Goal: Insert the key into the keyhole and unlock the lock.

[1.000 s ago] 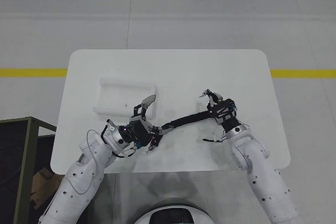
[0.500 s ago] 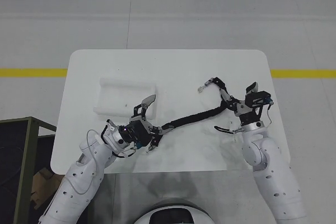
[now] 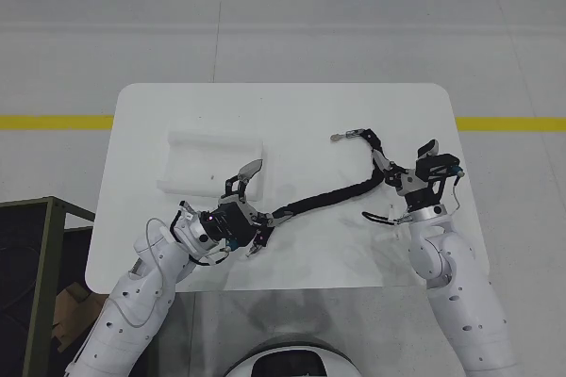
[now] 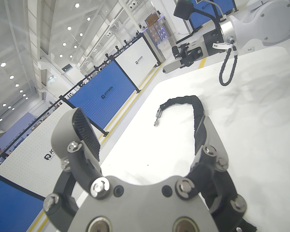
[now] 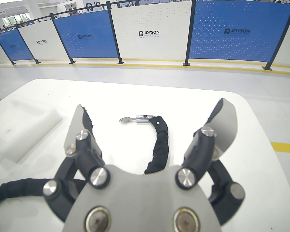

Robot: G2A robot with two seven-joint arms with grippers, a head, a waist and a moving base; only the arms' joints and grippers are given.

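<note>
A black cable lock (image 3: 325, 198) lies across the white table (image 3: 292, 104), curving up to a silver lock end (image 3: 340, 137). In the right wrist view a small metal key (image 5: 124, 119) sticks out of that silver lock end (image 5: 145, 117). My right gripper (image 3: 401, 158) stands open just right of the cable's bend, and the cable (image 5: 159, 143) runs well below its spread fingers untouched. My left gripper (image 3: 253, 209) is open at the cable's other end. There the cable (image 4: 183, 98) lies below one finger (image 4: 203, 131).
A white foam tray (image 3: 212, 160) lies at the table's back left, close to the left gripper. A dark bin (image 3: 19, 273) stands on the floor left of the table. Bare tabletop stretches behind the lock end.
My right gripper let go of the cable near the lock end, opened and drew back to the right. The lock end dropped and now lies flat, pointing left. The left arm stayed put.
</note>
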